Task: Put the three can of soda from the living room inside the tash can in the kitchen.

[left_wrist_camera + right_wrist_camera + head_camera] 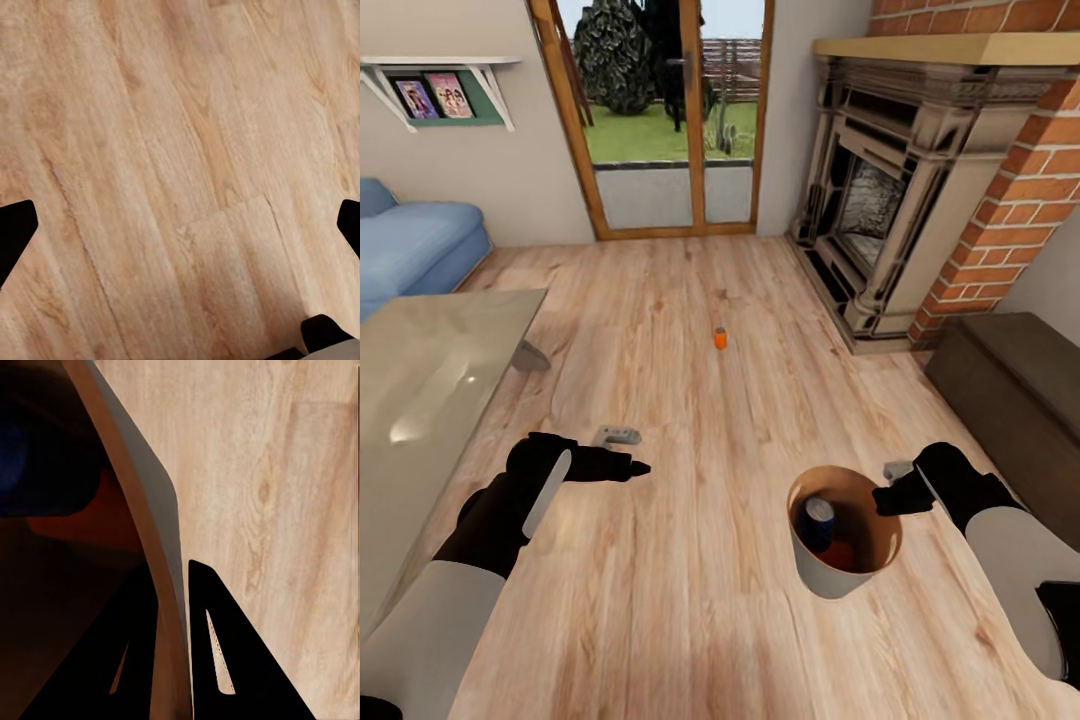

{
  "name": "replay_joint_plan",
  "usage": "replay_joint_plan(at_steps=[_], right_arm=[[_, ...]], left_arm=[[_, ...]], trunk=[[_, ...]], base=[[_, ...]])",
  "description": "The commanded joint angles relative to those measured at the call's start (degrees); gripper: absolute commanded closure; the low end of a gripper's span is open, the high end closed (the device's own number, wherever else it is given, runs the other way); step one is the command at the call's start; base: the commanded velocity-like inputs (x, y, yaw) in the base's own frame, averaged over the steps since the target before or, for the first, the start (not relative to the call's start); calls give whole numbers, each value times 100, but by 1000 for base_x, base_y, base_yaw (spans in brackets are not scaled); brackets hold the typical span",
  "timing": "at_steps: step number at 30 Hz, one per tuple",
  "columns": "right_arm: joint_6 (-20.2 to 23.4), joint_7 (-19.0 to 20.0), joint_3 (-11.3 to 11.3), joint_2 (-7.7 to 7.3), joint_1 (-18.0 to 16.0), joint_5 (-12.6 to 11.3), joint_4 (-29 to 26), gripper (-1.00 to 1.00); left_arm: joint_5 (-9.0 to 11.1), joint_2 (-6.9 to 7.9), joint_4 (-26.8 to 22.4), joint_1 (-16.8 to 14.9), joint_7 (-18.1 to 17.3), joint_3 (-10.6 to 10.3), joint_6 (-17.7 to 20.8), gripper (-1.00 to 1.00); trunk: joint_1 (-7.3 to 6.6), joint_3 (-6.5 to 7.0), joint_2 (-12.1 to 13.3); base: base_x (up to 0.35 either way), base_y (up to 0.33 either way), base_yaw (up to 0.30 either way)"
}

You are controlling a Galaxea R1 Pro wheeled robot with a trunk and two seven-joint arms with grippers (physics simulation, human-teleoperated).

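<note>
One orange-red can of soda (720, 338) stands upright on the wood floor in the middle of the living room, well ahead of both arms. My right gripper (885, 497) is shut on the rim of the tash can (830, 570), held above the floor. Inside it lie a dark blue can (819, 518) and an orange-red can (840, 553). In the right wrist view the fingers (217, 660) pinch the bin's wall (142, 487), with the blue can (22, 457) and the red can (90, 521) inside. My left gripper (635, 467) (184, 225) is open over bare floor, holding nothing.
A glass coffee table (430, 390) stands at the left with a blue sofa (410, 245) behind it. An ornate fireplace (890, 200) in brick and a dark low cabinet (1020, 380) line the right. Glass doors (660, 110) close the far wall. A small grey piece (617, 435) lies near the left gripper.
</note>
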Motion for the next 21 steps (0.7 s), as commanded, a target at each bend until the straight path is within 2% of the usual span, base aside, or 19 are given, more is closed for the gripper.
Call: replay_joint_plan(at_steps=[1, 21], right_arm=[[38, 18, -11, 0, -2, -95, 3, 100], [36, 27, -16, 4, 6, -103, -3, 100]], left_arm=[[1, 0, 0, 0, 1, 0, 0, -100], [-9, -53, 1, 1, -2, 0, 0, -100]], trunk=[[0, 1, 0], [0, 160, 0]], base=[[298, -151, 105], [298, -151, 11]])
